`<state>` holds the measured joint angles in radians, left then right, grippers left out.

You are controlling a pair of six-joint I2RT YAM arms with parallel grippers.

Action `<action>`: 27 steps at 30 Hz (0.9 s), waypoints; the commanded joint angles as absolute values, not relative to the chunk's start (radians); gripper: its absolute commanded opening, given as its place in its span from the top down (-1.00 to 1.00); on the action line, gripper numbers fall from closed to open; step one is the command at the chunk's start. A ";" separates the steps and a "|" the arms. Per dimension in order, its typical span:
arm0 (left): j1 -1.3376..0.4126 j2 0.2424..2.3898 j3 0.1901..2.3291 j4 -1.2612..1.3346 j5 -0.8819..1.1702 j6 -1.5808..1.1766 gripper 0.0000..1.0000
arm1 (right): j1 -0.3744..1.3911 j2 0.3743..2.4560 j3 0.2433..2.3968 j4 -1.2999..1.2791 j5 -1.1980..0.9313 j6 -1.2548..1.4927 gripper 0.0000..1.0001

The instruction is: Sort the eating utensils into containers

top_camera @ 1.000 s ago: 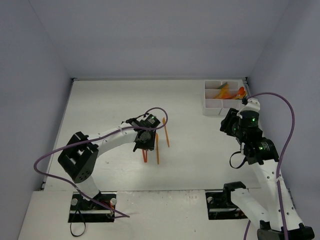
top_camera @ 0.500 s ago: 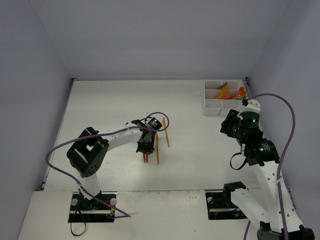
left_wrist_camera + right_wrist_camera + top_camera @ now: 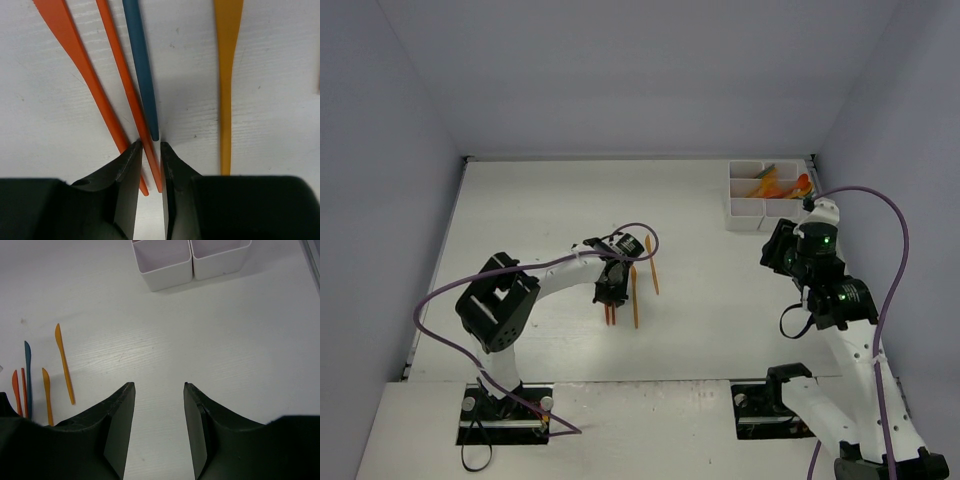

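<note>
thin orange utensil (image 3: 131,95) between left jaws
</note>
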<state>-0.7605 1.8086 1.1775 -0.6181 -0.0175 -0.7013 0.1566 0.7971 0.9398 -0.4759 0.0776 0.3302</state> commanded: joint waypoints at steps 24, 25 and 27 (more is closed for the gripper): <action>-0.710 1.495 1.292 -0.465 0.107 -0.473 1.00 | 0.150 0.915 1.160 -0.435 -0.342 0.316 0.10; -0.714 1.469 1.292 -0.434 0.134 -0.463 1.00 | 0.151 0.930 1.175 -0.433 -0.377 0.322 0.09; -0.721 1.430 1.295 -0.363 0.197 -0.442 1.00 | 0.152 0.945 1.211 -0.425 -0.443 0.337 0.05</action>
<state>-0.7067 1.5623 1.2367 -0.5478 0.0597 -0.5259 0.1558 0.9042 1.1212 -0.4786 -0.2240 0.3126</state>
